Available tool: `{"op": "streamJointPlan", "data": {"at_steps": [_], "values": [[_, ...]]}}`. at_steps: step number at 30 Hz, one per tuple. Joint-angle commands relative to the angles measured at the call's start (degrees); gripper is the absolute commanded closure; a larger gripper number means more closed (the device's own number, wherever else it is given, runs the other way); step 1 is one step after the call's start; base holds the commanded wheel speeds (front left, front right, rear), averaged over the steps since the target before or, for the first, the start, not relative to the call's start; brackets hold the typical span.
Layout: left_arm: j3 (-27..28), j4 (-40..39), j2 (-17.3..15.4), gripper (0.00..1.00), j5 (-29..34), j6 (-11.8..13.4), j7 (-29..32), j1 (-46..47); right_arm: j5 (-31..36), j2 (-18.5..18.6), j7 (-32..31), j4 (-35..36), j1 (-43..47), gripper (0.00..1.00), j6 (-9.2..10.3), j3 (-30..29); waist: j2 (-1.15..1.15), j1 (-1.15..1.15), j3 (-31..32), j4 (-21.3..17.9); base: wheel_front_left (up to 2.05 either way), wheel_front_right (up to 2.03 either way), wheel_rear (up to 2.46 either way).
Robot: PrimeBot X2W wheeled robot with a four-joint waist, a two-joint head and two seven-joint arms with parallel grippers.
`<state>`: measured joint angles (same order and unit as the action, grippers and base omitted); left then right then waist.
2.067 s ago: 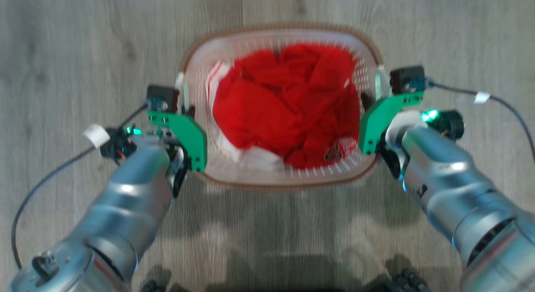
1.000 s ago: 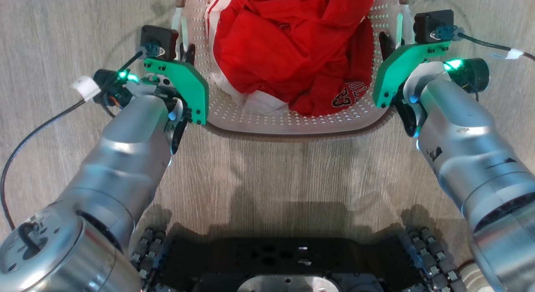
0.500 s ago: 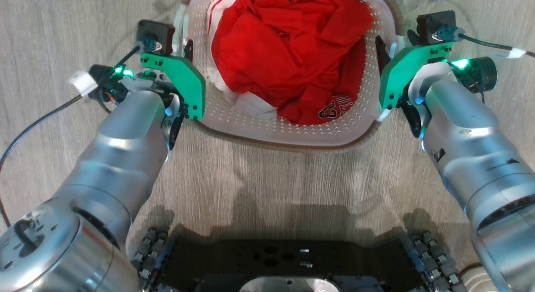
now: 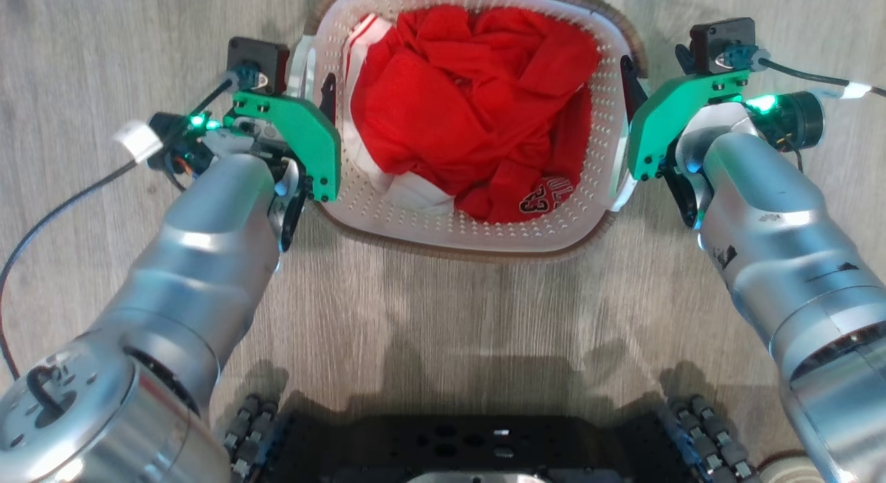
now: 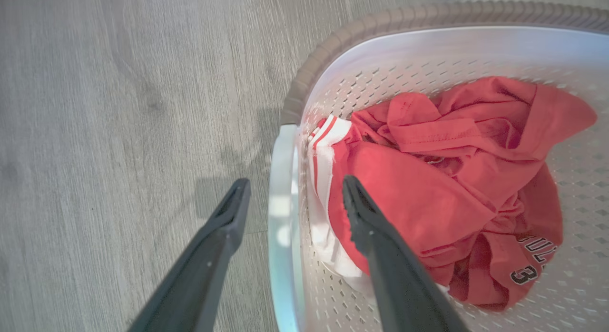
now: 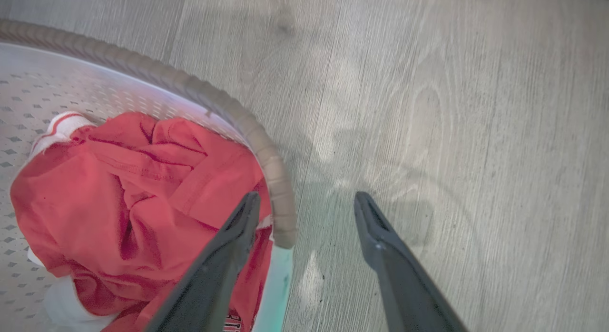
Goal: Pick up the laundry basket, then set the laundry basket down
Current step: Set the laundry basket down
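The laundry basket [image 4: 422,225] stands on the floor between my arms, white and perforated with a brown rim [image 5: 333,39], and holds red clothes [image 4: 471,116]. My left gripper [image 4: 315,78] is open, one finger inside the basket and one outside. In the left wrist view that gripper [image 5: 293,189] straddles the white side handle [image 5: 281,213] with gaps on both sides. My right gripper [image 4: 644,75] is open at the opposite side. Seen from the right wrist, it [image 6: 307,196] straddles the brown rim [image 6: 280,213], one finger over the clothes [image 6: 119,203].
Grey wood-look floor [image 4: 443,317] surrounds the basket. My dark wheeled base [image 4: 484,441] lies at the bottom of the head view. Black cables [image 4: 62,206] trail from the left wrist and the right wrist [image 4: 810,71].
The head camera has shifted. The basket was held higher earlier and now sits on the floor. Both grippers remain at its handles.
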<state>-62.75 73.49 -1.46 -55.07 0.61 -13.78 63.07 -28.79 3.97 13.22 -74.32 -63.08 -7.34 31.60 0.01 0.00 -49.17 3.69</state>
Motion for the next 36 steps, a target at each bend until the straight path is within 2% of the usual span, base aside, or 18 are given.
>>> {"op": "streamJointPlan", "data": {"at_steps": [1, 5, 9, 17, 21, 28, 36], "values": [[0.53, 0.08, -1.43, 0.00, -0.42, 0.82, -0.91, -1.97, -0.22, -1.09, 0.95, 0.73, 2.36, 0.00, -0.14, 0.75, -0.01, 0.00, 1.48, -0.29, 0.00, 0.00, 0.00], [1.40, -0.31, -1.67, 0.00, -0.12, 1.06, -1.16, -2.38, -0.29, -1.09, 1.49, 1.39, 2.64, 0.00, -0.14, 0.75, -0.01, 0.00, 3.80, -0.62, 0.00, 0.00, 0.00], [3.80, -4.14, -3.37, 0.00, 1.63, 2.34, -1.19, -3.07, 0.09, -1.09, 1.72, 2.95, 3.27, 0.00, -0.14, 0.14, -0.01, 0.00, 6.53, -0.99, 0.00, 0.00, 0.00], [13.34, -15.77, -7.05, 0.00, 9.33, 5.42, -1.21, -10.22, 5.18, -1.09, 1.76, 10.47, 8.94, 0.00, -0.14, -5.57, -0.01, 0.00, 14.22, -1.68, 0.00, 0.00, 0.00], [19.32, -21.64, -8.04, 0.00, 14.47, 6.14, -1.21, -15.68, 8.31, -1.09, 1.77, 15.57, 13.37, 0.00, -0.14, -9.28, -0.01, 0.00, 18.57, -1.91, 0.00, 0.00, 0.00], [29.62, -31.71, -7.93, 0.00, 23.96, 6.29, -1.21, -25.74, 11.96, -1.09, 1.77, 24.77, 21.92, 0.00, -0.14, -13.63, -0.01, 0.00, 26.03, -2.04, 0.00, 0.00, 0.00], [39.51, -41.68, -6.52, 0.00, 33.06, 5.26, -1.21, -36.74, 12.81, -1.09, 1.77, 33.79, 30.71, 0.00, -0.14, -15.95, -0.01, 0.00, 33.16, -2.37, 0.00, 0.00, 0.00]]}}
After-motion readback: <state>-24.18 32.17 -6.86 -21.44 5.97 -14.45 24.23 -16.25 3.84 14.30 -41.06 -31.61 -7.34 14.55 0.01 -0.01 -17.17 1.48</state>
